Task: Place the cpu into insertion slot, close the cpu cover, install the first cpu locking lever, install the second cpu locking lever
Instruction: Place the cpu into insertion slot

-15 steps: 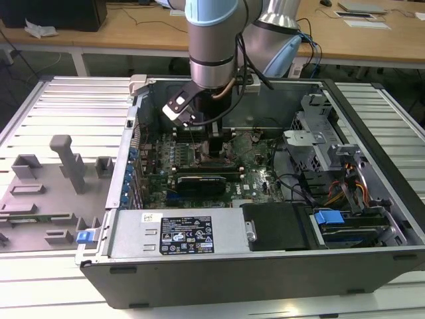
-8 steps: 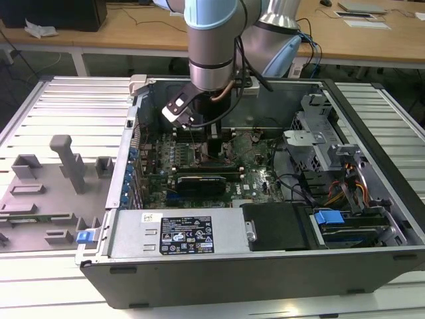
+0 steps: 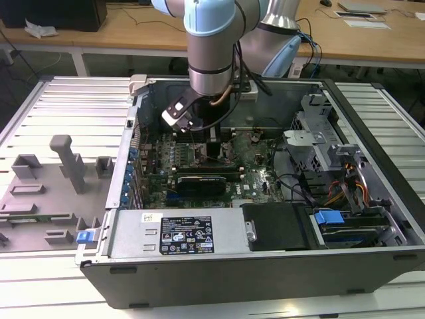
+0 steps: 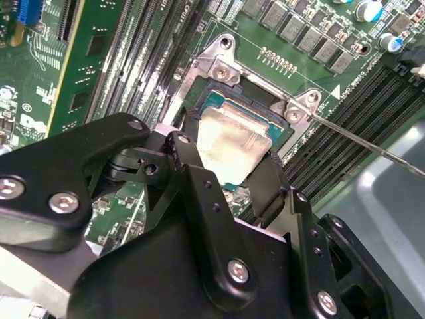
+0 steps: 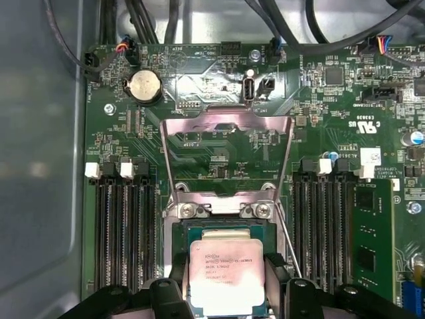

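Silvery-grey square cpu (image 5: 229, 282) over the metal-rimmed insertion slot (image 5: 199, 229).
We judge it light, stiff, fragile; black pincer (image 5: 228, 271) clamps its side edges.

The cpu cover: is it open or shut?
Open. In the first wrist view the cpu cover lies flipped back off the insertion slot, green board showing through its window.

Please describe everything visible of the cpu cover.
The cpu cover is a thin silvery metal frame with a large central window, showing green board through it. It stands swung open, away from the insertion slot, hinged by two screws at the slot's edge. The hand, shut on the cpu, is clear of it.
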You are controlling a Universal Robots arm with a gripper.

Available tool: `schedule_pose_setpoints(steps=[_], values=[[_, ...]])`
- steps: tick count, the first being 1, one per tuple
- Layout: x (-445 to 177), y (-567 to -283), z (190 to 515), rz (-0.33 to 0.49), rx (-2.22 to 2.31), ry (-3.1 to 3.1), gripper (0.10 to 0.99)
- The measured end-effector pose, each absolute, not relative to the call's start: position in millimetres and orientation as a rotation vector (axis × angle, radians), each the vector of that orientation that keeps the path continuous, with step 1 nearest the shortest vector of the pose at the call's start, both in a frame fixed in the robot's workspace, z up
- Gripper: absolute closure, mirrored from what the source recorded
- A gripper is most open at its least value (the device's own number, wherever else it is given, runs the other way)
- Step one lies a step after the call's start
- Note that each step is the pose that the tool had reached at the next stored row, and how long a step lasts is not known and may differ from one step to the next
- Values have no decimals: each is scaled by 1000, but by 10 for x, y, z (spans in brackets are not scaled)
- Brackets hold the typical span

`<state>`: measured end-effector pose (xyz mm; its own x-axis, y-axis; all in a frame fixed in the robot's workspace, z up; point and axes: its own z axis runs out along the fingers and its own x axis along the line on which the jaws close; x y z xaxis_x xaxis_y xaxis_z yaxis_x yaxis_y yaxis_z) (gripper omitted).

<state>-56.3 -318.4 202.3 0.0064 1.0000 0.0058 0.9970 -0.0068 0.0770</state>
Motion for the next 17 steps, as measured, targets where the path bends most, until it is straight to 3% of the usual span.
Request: schedule_pose_setpoints(steps=[13,17], values=[[-564,-3179,1995,90,2195,2175,545],[-564,-3179,1994,90,2195,2175,471]])
